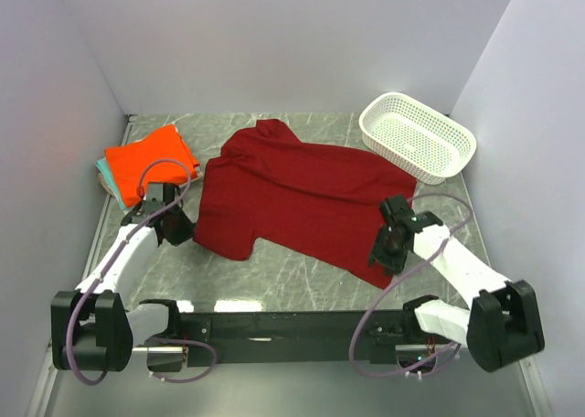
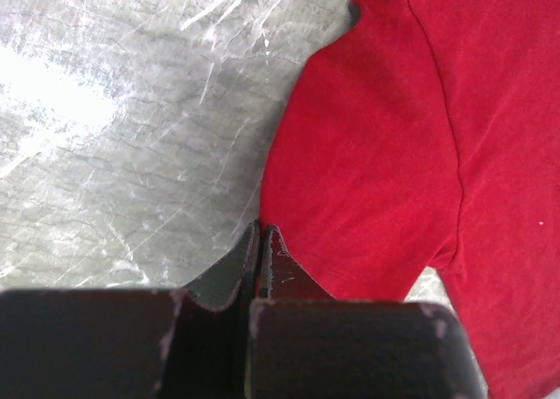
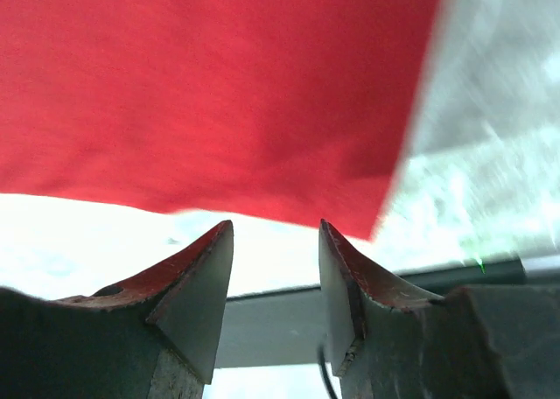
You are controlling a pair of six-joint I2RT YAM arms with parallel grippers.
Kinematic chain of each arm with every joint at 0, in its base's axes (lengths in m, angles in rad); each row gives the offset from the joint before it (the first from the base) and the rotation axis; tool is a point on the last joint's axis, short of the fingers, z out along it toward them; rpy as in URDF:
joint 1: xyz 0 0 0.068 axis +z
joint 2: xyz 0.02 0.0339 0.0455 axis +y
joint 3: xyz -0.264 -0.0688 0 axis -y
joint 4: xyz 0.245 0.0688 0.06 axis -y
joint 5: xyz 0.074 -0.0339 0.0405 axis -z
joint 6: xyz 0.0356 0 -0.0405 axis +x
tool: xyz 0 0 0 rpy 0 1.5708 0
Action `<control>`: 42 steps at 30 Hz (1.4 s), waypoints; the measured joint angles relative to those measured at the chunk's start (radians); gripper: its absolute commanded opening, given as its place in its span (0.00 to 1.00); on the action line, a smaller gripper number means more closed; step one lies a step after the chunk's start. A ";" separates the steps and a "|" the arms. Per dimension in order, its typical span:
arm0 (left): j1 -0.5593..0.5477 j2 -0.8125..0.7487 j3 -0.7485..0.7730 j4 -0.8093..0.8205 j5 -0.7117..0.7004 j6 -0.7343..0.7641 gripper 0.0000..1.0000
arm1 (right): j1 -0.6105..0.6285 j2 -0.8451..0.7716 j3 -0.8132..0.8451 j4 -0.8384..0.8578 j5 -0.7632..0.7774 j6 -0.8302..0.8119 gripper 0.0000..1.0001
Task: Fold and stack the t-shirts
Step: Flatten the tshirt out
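On the left gripper point(image 2: 261, 237): pressing flat together with no gap, touching tips to the hem of the near left sleeve of the crimson t-shirt point(image 2: 394, 136), and not showing whether any cloth is nipped in between. On the right gripper point(image 3: 276, 233): standing apart at a middling width, gripping nothing, pointing at the near right hem corner of the same shirt and stopping just short of the cloth edge.

Lying spread flat across the middle of the table point(image 1: 302, 284), with the bottom hem toward the right, one sleeve at the near left and another lobe of cloth poking toward the far side. Wrinkling a little around the far left part.

Reaching in from the near edge on both sides, to the sleeve on the left and to the hem corner on the right.

Underneath, gleaming grey-green with pale marble veins and catching bright glare by the arm bases. Closing in on the left, far and right sides as plain pale walls point(image 1: 274, 42).

At the far left, near the crimson sleeve: lying folded on top of a small stack as the orange t-shirt point(image 1: 146, 159), with the teal t-shirt point(image 1: 100, 166) and the tan t-shirt point(image 1: 111, 191) peeking out beneath.

At the far right, just beyond the crimson cloth: sitting at a slant as a white perforated basket point(image 1: 457, 138), showing its holed floor and walls.
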 measured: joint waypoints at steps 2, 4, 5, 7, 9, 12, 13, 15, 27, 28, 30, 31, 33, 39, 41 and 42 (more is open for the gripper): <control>0.011 -0.002 0.006 -0.006 0.014 0.009 0.00 | 0.006 -0.041 -0.042 -0.036 0.016 0.032 0.49; 0.021 -0.010 0.012 -0.012 0.029 0.017 0.00 | 0.007 -0.069 -0.071 -0.071 0.029 0.064 0.49; 0.025 -0.013 0.014 -0.013 0.037 0.020 0.01 | 0.008 -0.076 -0.080 -0.083 0.033 0.081 0.48; 0.029 -0.017 0.017 -0.012 0.050 0.028 0.00 | 0.008 -0.084 -0.089 -0.098 0.039 0.108 0.47; 0.033 -0.017 0.017 -0.013 0.064 0.039 0.00 | 0.008 -0.091 -0.094 -0.103 0.044 0.130 0.45; 0.034 -0.017 0.017 -0.013 0.085 0.045 0.00 | 0.009 -0.096 -0.109 -0.100 0.046 0.164 0.42; 0.034 -0.017 0.017 -0.013 0.090 0.046 0.00 | 0.009 -0.096 -0.118 -0.098 0.046 0.173 0.41; 0.038 -0.017 0.017 -0.013 0.100 0.048 0.00 | 0.009 -0.096 -0.132 -0.099 0.051 0.190 0.40; 0.069 -0.017 0.017 -0.013 0.134 0.067 0.00 | 0.010 -0.062 -0.136 -0.064 0.116 0.243 0.34; 0.069 -0.017 0.017 -0.013 0.137 0.068 0.01 | 0.010 -0.060 -0.138 -0.059 0.121 0.246 0.33; 0.071 -0.019 0.017 -0.013 0.140 0.069 0.00 | 0.010 -0.055 -0.142 -0.055 0.125 0.250 0.32; 0.072 -0.021 0.017 -0.013 0.141 0.069 0.00 | 0.010 -0.050 -0.142 -0.055 0.127 0.251 0.31; 0.075 -0.023 0.017 -0.013 0.145 0.069 0.01 | 0.010 -0.041 -0.142 -0.048 0.133 0.253 0.30; 0.079 -0.025 0.018 -0.012 0.165 0.065 0.00 | 0.010 -0.005 -0.142 -0.027 0.135 0.249 0.28; 0.080 -0.028 0.018 -0.012 0.169 0.062 0.00 | 0.010 -0.001 -0.142 -0.024 0.133 0.245 0.27; 0.080 -0.030 0.018 -0.012 0.171 0.061 0.00 | 0.011 0.003 -0.141 -0.021 0.130 0.238 0.28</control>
